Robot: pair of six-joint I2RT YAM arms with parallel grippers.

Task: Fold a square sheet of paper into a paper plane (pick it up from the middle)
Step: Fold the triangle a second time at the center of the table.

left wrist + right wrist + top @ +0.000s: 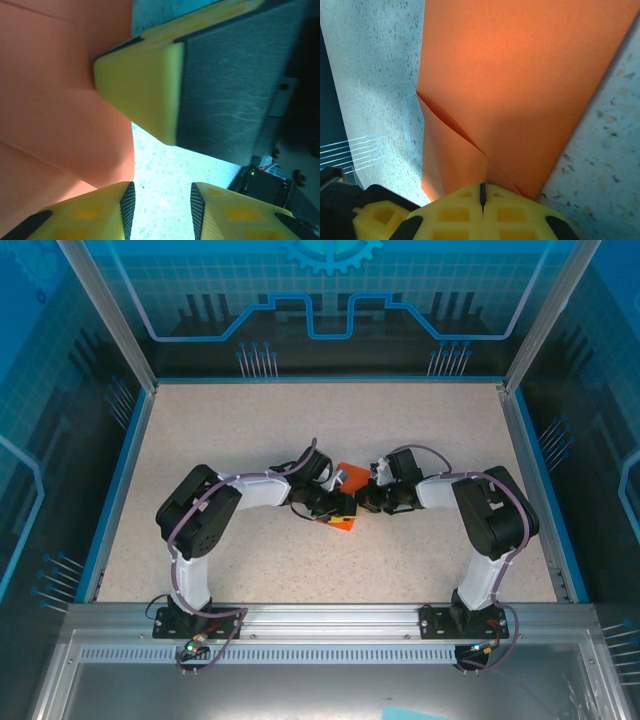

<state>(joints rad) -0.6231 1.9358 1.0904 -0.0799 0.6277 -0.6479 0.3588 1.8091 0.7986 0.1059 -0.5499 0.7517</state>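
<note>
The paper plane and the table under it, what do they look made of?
The paper plane looks like thin matte orange paper: sharp creases, flat overlapping layers. The table looks like hard, pale speckled laminate or stone-look top; which, I cannot tell.

- A bright orange, creased paper plane (55, 100) fills the left of the frame.
- The left hand (162, 212) sits at the bottom edge, its two yellow fingers (90, 212) apart, with pale speckled worktop (165, 165) between them.
- The right hand (140, 85), a yellow wedge with a dark grey face, is at upper right, its tip against the paper.

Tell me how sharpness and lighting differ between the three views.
Top external: sharp, even light, blue-tinted walls. Left wrist: paper plane close and soft, table washed out cyan. Right wrist: sharp, soft shadow along the crease.
</note>
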